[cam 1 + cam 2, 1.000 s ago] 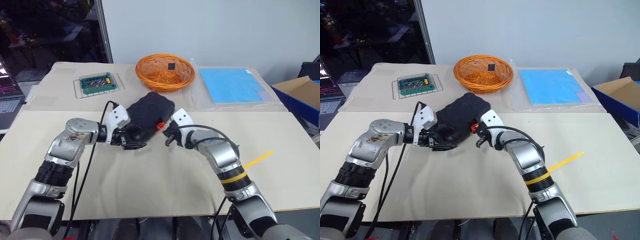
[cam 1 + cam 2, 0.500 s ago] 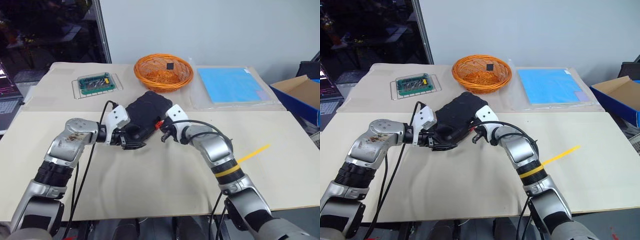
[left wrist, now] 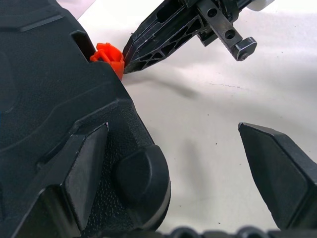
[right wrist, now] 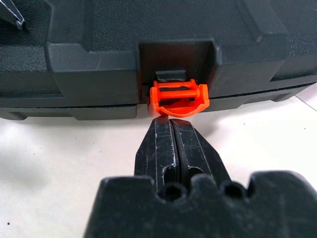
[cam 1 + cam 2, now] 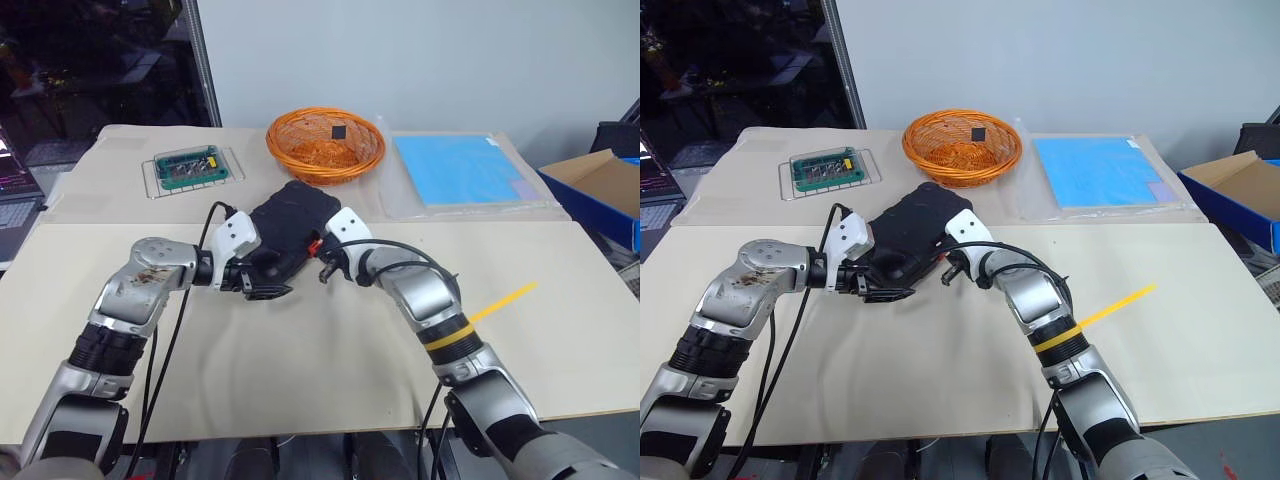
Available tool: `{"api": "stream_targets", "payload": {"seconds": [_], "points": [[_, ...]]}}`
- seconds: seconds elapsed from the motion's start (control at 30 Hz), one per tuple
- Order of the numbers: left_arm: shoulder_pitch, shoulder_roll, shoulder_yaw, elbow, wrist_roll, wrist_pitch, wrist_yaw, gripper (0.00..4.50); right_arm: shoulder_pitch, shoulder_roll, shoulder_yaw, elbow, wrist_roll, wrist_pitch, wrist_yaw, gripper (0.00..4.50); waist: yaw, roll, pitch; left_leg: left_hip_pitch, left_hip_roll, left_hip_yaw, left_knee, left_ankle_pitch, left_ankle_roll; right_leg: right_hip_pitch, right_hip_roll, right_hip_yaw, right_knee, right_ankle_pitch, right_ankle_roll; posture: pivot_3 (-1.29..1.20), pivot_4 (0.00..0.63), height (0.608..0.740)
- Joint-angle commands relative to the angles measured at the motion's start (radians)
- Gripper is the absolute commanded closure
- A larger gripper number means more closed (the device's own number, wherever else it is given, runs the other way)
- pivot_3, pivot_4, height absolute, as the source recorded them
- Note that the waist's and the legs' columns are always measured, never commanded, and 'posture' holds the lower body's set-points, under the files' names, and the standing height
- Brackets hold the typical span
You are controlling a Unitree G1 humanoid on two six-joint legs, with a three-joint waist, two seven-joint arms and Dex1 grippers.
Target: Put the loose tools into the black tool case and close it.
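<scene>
With the black tool case (image 5: 292, 232) lying lid-down on the worktop (image 5: 330, 360), the step in hand is latching: the left tool (image 3: 173, 163), spread wide, braces a corner while the right tool (image 4: 172, 130), pinched together, touches the orange latch (image 4: 179, 98), which apparently next needs pressing home

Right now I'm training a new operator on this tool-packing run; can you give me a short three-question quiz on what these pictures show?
1. True or false: the lid of the black ribbed plastic tool case stands open.
2. The shut jaws of the right gripper point at which part: A) the case's small orange latch, B) the round orange wicker basket, C) the blue sheet in its clear sleeve?
3. Fill in: the left gripper has its jaws ____, one finger on the case's corner.

Key: 1 false; 2 A; 3 open.
</scene>
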Motion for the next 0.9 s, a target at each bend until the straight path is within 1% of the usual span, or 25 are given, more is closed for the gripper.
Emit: {"api": "stream_targets", "payload": {"seconds": [0.03, 0.33, 0.47, 0.53, 0.63, 0.73, 0.9], "points": [[0.026, 0.001, -0.036, 0.031, 0.034, 0.032, 0.010, 0.00, -0.077, 0.017, -0.017, -0.040, -0.004, -0.073, -0.003, 4.46, -0.001, 0.000, 0.000, 0.000, 0.000, 0.000, 0.000, 0.000, 0.000, 0.000, 0.000, 0.000, 0.000, 0.000, 0.000, 0.00, 0.150, 0.740], [0.037, 0.003, -0.040, 0.027, 0.032, 0.042, 0.019, 0.00, -0.108, 0.045, -0.014, 0.002, -0.004, -0.133, -0.004, 4.46, -0.010, 0.000, 0.000, 0.001, 0.001, 0.000, 0.000, 0.000, 0.000, 0.000, 0.001, 0.000, 0.000, 0.000, 0.000, 0.00, 0.150, 0.740], [0.045, 0.004, -0.040, 0.020, 0.031, 0.048, 0.023, 0.00, -0.111, 0.065, -0.005, 0.055, -0.011, -0.176, -0.003, 4.46, -0.001, 0.000, 0.000, 0.001, 0.000, 0.000, 0.000, 0.000, 0.000, 0.001, 0.000, 0.000, 0.000, 0.000, 0.000, 0.00, 0.150, 0.740], [0.048, 0.004, -0.038, 0.018, 0.030, 0.050, 0.026, 0.00, -0.109, 0.070, -0.017, 0.052, -0.001, -0.169, -0.003, 4.46, 0.003, 0.000, 0.000, 0.001, 0.000, 0.000, 0.000, 0.000, 0.000, 0.001, -0.001, 0.000, 0.000, 0.000, 0.000, 0.00, 0.150, 0.740], [0.052, 0.006, -0.033, 0.014, 0.029, 0.053, 0.029, 0.00, -0.089, 0.047, -0.030, 0.003, 0.007, -0.136, 0.006, 4.46, 0.006, 0.000, 0.000, 0.001, 0.000, 0.000, 0.000, 0.000, 0.000, 0.001, -0.001, 0.000, 0.000, 0.000, 0.000, 0.00, 0.150, 0.740], [0.056, 0.004, -0.031, 0.012, 0.029, 0.053, 0.034, 0.00, -0.029, -0.002, -0.049, -0.125, 0.031, -0.046, 0.027, 4.46, 0.007, 0.000, 0.000, 0.001, 0.000, 0.000, 0.000, 0.000, 0.000, 0.001, -0.001, 0.000, 0.000, 0.000, 0.000, 0.00, 0.150, 0.740], [0.059, 0.002, -0.031, 0.013, 0.029, 0.054, 0.038, 0.00, 0.033, -0.035, -0.078, -0.290, 0.079, 0.094, 0.036, 4.46, 0.007, 0.001, -0.001, 0.001, 0.000, 0.000, 0.000, 0.000, 0.000, 0.001, -0.001, 0.000, 0.000, 0.000, 0.000, 0.00, 0.150, 0.740]]}}
